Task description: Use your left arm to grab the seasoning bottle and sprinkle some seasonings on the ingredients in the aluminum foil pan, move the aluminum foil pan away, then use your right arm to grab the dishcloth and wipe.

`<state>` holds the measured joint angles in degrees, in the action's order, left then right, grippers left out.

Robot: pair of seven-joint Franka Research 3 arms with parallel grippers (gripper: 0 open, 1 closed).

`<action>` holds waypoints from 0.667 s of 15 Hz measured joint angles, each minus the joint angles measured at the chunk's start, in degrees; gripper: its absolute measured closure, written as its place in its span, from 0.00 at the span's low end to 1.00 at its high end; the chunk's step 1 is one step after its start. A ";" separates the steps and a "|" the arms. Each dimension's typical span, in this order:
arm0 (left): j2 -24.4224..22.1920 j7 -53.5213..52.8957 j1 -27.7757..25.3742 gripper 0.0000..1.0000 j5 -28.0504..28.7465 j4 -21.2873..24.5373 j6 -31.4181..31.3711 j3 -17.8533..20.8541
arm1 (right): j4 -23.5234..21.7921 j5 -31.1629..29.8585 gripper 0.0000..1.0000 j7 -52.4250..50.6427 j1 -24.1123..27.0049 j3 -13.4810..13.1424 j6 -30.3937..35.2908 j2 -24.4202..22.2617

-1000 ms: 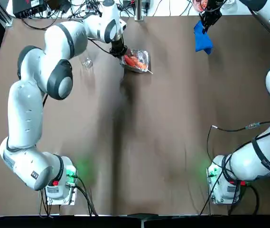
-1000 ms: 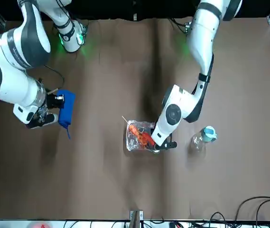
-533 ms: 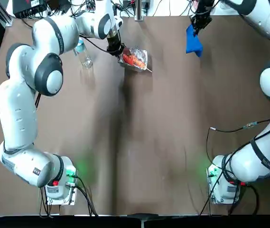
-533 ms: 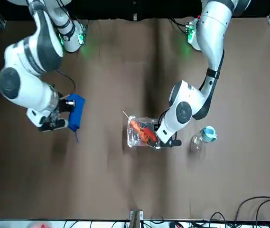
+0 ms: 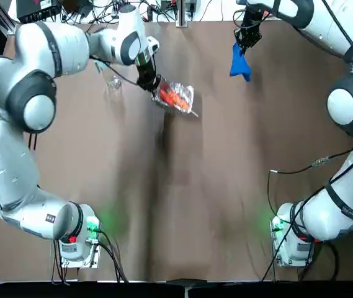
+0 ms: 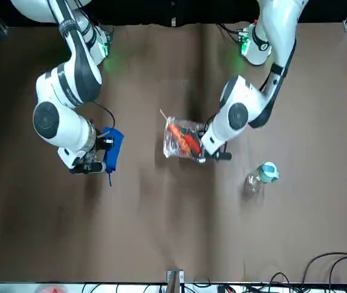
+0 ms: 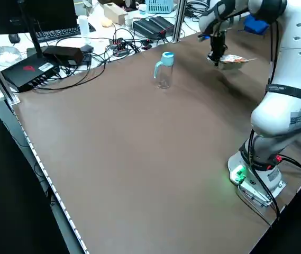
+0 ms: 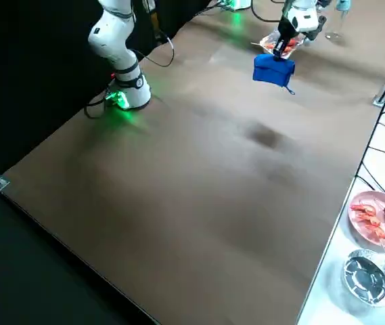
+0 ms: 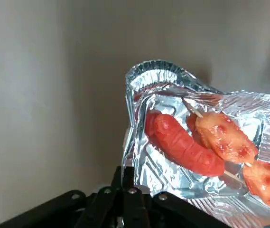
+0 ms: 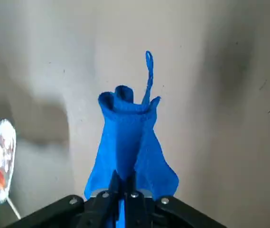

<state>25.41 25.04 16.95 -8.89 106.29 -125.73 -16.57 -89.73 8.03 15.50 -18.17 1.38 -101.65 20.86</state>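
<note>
Top view: a brown surface carries both arm bases at the near edge; cables and black boxes crowd the far edge. A pink plate of food and an empty foil dish sit beyond the right edge. The seasoning bottle stands upright, apart from the pan. The left gripper is clenched on the rim of the aluminum foil pan, which holds the ingredients. The right gripper, fingers closed, holds the dishcloth hanging above the surface.
</note>
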 joint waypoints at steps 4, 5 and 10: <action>-7.27 2.66 -8.55 0.98 0.00 15.29 -4.20 -11.72 | 0.19 1.09 0.94 2.98 -0.89 0.00 -1.27 2.17; -7.83 4.12 -9.19 0.98 0.00 17.29 -5.67 -13.09 | 0.27 1.54 0.94 3.25 -1.02 0.00 -1.82 2.57; -8.19 10.17 -9.35 0.98 0.00 24.18 -13.98 -16.82 | 0.70 2.16 0.94 9.37 -3.72 0.04 -9.77 5.93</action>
<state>17.22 35.22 7.60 -8.90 130.47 -139.71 -33.39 -89.02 10.19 24.88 -21.89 1.42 -111.42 26.79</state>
